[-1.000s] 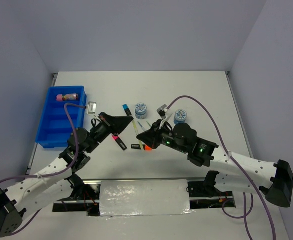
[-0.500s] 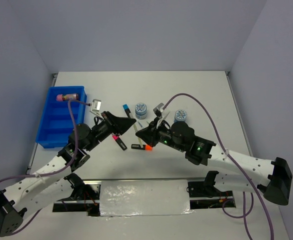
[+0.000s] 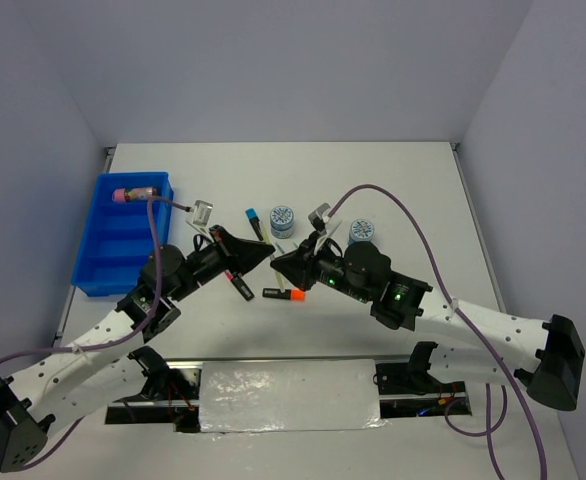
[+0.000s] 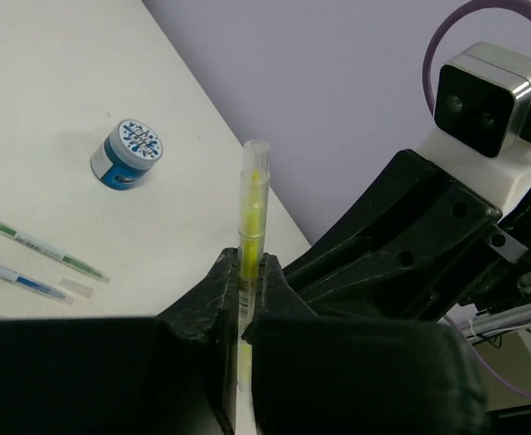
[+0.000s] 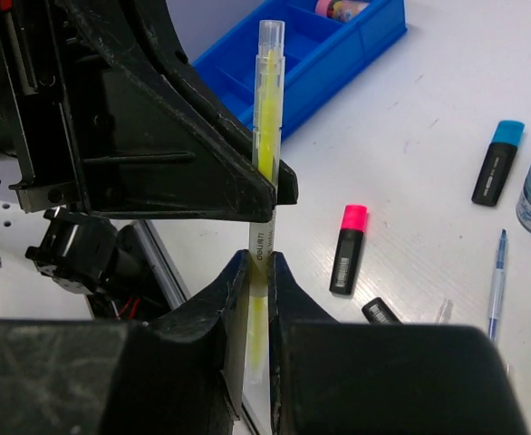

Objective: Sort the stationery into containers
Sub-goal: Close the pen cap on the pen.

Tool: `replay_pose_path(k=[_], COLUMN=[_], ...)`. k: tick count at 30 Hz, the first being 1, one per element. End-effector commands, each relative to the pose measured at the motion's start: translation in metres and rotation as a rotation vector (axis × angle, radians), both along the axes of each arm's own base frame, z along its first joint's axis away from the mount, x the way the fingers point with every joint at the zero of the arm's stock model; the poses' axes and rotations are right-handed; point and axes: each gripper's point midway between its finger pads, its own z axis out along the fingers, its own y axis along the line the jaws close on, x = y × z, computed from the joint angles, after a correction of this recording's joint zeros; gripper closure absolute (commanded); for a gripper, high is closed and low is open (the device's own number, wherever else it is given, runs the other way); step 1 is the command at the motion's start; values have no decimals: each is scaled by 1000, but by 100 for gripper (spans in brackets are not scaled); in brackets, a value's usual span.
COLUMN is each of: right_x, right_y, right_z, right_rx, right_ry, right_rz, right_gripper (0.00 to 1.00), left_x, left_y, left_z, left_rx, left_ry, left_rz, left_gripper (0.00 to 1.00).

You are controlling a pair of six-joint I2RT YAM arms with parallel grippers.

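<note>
Both arms have stayed close together: the left gripper [image 3: 265, 252] has edged toward the middle, and the right gripper [image 3: 279, 261] has barely shifted. That leaves the orange-capped highlighter [image 3: 285, 295] in view below. They still sit tip to tip above the table, and both are pinched tight on the yellow stick [image 5: 267, 109]. The right one grips near one end of the barrel and the left one just beyond it. It looks to me like a handover, caught with neither side letting go.

As for the sorting, it has barely begun. Only the pink tube [image 3: 133, 193] lies in the blue tray [image 3: 108, 258], in its far compartment. Out on the table are the blue-capped highlighter [image 3: 254, 221], the pink-capped highlighter [image 5: 348, 249], the orange one, a blue jar [image 3: 282, 219], a second blue jar [image 3: 360, 232] and the thin pens [image 4: 39, 246]. The yellow stick is off the table but well apart from the tray.
</note>
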Motion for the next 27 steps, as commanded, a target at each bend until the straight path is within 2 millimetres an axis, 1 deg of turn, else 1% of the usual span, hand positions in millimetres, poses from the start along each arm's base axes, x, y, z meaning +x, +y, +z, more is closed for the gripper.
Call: replay_pose_path(k=[1, 2, 3, 5, 6, 7, 9, 10, 11, 13, 14, 15, 16, 17, 19, 20, 21, 22, 23, 24, 25, 26, 27], right_x=[-4, -5, -5, -12, -14, -14, -18, -19, -19, -22, -23, -24, -23, -22, -22, -22, -22, -23, -24, -24, -24, -24, -23], right_y=[10, 9, 9, 12, 12, 12, 13, 14, 14, 16, 18, 18, 18, 18, 18, 18, 17, 17, 17, 17, 17, 17, 17], right_z=[38, 34, 34, 31, 31, 30, 29, 28, 27, 28, 28, 28, 30, 27, 29, 29, 29, 30, 32, 32, 32, 32, 30], right_rx=[90, 88, 90, 93, 97, 97, 101, 101, 101, 104, 109, 108, 112, 103, 102, 103, 106, 111, 121, 122, 122, 120, 115], right_ry=[-62, -63, -68, -72, -72, -72, -74, -74, -72, -75, -83, -85, -80, -76, -81, -80, -80, -79, -83, -81, -81, -78, -75], right_rz=[43, 45, 48, 92, 100, 103, 123, 128, 129, 151, 161, 172, 166, 160, 157, 157, 158, 160, 161, 164, 163, 160, 157], right_gripper=[100, 100, 99, 91, 85, 72, 60, 57, 57, 58, 64, 87, 95, 100, 100, 100, 100, 100, 100, 100, 100, 100, 100], left_x=[-16, -19, -24, -31, -36, -38, -41, -43, -44, -46, -46, -47, -46, -45, -43, -42, -39, -38, -34, -32, -30, -26, -25], left_y=[-8, -9, -11, -11, -9, -9, -7, -7, -7, -6, -6, -6, -5, -6, -6, -5, -6, -5, -3, -2, -1, 1, 3], left_z=[42, 46, 50, 56, 62, 64, 71, 72, 74, 76, 78, 78, 79, 78, 79, 79, 77, 79, 75, 74, 73, 72, 73], left_rx=[-64, -63, -59, -65, -73, -73, -72, -72, -74, -73, -74, -74, -71, -67, -54, -42, -31, -25, -6, 1, 7, 14, 18], left_ry=[-140, -160, -193, -235, -263, -274, -300, -306, -316, -324, -331, -333, -333, -330, -326, -333, -328, -332, -320, -317, -314, -311, -310], left_rz=[-93, -107, -137, -164, -175, -181, -189, -195, -198, -201, -202, -203, -198, -195, -189, -181, -178, -169, -144, -132, -118, -93, -79], left_gripper=[97, 100, 100, 100, 100, 100, 100, 100, 100, 100, 100, 100, 100, 100, 100, 94, 86, 76, 50, 38, 29, 14, 8])
